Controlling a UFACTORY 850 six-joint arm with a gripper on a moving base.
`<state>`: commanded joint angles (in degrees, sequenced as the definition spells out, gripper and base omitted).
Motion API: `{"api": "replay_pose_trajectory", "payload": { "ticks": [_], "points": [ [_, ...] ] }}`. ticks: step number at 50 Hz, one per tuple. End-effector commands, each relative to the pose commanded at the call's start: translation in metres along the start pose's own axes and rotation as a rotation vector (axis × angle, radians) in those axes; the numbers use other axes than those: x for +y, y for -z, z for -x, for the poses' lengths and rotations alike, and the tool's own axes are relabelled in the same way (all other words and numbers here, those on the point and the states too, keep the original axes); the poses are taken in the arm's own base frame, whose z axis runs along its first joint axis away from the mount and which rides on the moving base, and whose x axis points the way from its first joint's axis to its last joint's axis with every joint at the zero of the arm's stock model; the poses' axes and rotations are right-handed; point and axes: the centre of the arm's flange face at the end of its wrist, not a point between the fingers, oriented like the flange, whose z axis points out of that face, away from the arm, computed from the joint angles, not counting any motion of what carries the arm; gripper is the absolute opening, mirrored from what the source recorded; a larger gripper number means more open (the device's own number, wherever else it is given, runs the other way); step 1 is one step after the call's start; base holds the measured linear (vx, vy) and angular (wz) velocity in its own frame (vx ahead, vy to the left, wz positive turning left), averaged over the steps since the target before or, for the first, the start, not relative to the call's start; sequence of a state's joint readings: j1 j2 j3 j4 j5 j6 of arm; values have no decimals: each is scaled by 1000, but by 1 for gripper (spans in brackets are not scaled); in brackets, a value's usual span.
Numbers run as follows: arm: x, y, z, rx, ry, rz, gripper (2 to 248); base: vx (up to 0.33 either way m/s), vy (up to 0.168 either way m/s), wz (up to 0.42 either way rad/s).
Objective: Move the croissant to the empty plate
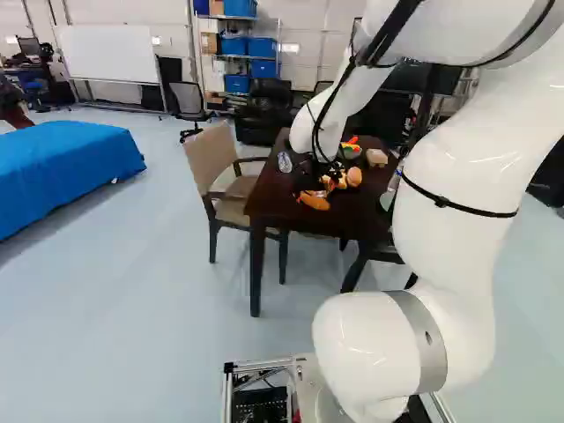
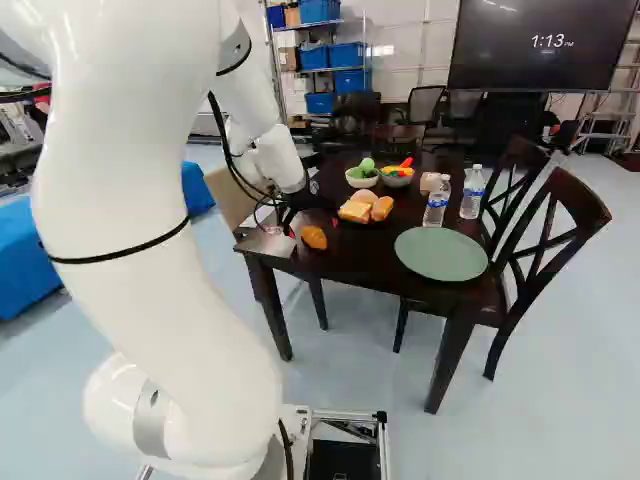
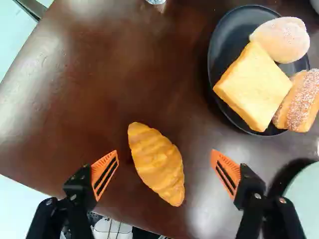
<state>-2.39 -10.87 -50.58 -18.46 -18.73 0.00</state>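
Croissant (image 3: 157, 164) seen lying on the bare wood of the tabletop (image 3: 89, 94), beside the black plate (image 3: 218, 50) of breads. Pincer (image 3: 165, 153) found spread wide above it, orange pads (image 3: 105, 174) standing apart on either flank, nothing gripped. Empty plate judged to be the pale green one (image 2: 441, 254), near the two water bottles (image 2: 436, 205).

Step in hand, as judged: lining up and lowering for the grasp. The croissant's long axis is set askew to the closing line; a small wrist turn would let the pads be met squarely across its middle. Slightly wider room is noted on the bread side, so a slight shift away from the breads is advised. Descent is best made straight and slow, stopped short of pressing the wood. A gentle squeeze should be used; the curved body could be rolled or twisted if caught towards a tip.
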Motion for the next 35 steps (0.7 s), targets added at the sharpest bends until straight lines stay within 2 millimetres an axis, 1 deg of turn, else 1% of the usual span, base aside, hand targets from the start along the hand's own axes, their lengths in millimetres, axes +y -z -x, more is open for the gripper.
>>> {"api": "replay_pose_trajectory", "payload": {
  "ticks": [2, 3, 7, 8, 13, 14, 18, 19, 23, 24, 28, 29, 34, 35],
  "points": [
    [0, 0, 0, 0, 0, 0, 247, 0, 0, 0],
    [0, 0, 0, 0, 0, 0, 234, 0, 0, 0],
    [0, 0, 0, 0, 0, 0, 234, 0, 0, 0],
    [0, 0, 0, 0, 0, 0, 220, 0, 0, 0],
    [0, 0, 0, 0, 0, 0, 220, 0, 0, 0],
    [0, 0, 0, 0, 0, 0, 208, 0, 0, 0],
    [0, 0, 0, 0, 0, 0, 208, 0, 0, 0],
    [0, 0, 0, 0, 0, 0, 196, 0, 0, 0],
    [0, 0, 0, 0, 0, 0, 196, 0, 0, 0],
    [0, 0, 0, 0, 0, 0, 184, 0, 0, 0],
    [0, 0, 0, 0, 0, 0, 184, 0, 0, 0],
    [0, 0, 0, 0, 0, 0, 172, 0, 0, 0],
    [0, 0, 0, 0, 0, 0, 172, 0, 0, 0],
    [0, 0, 0, 0, 0, 0, 160, 0, 0, 0]
  ]
}}
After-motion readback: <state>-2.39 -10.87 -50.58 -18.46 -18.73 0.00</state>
